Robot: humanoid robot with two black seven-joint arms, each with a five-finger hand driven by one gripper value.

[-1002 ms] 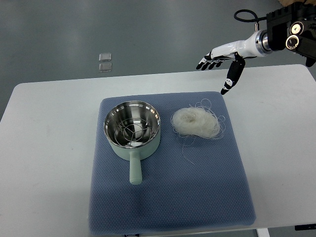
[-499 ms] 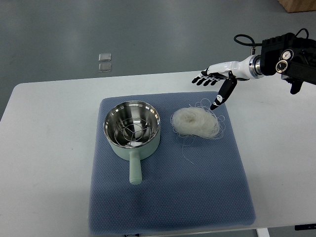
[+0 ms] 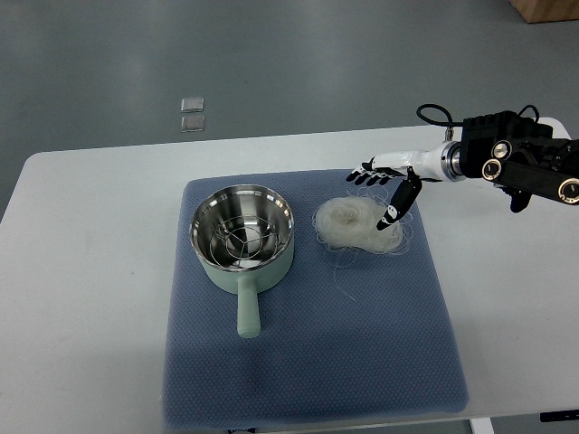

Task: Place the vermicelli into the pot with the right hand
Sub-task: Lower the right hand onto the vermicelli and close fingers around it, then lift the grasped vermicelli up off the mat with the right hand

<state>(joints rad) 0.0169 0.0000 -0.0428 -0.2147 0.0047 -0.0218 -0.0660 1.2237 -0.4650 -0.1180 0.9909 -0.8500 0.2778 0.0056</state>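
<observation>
A nest of white vermicelli (image 3: 355,223) lies on the blue mat (image 3: 308,362), just right of the pot. The pale green pot (image 3: 242,237) has a steel inside with a wire rack in it, and its handle points toward the near edge. My right hand (image 3: 378,190) comes in from the right and hovers over the far right side of the vermicelli. Its fingers are spread, the thumb pointing down at the noodles' edge, and it holds nothing. The left arm is out of view.
The mat lies on a white table (image 3: 81,271). Loose noodle strands (image 3: 344,282) trail off the nest toward the near side. Two small clear squares (image 3: 192,114) lie on the grey floor beyond the table's far edge.
My right hand has moved down and to the left, from beyond the mat's far right corner to just over the vermicelli. Pot and noodles have not moved.
</observation>
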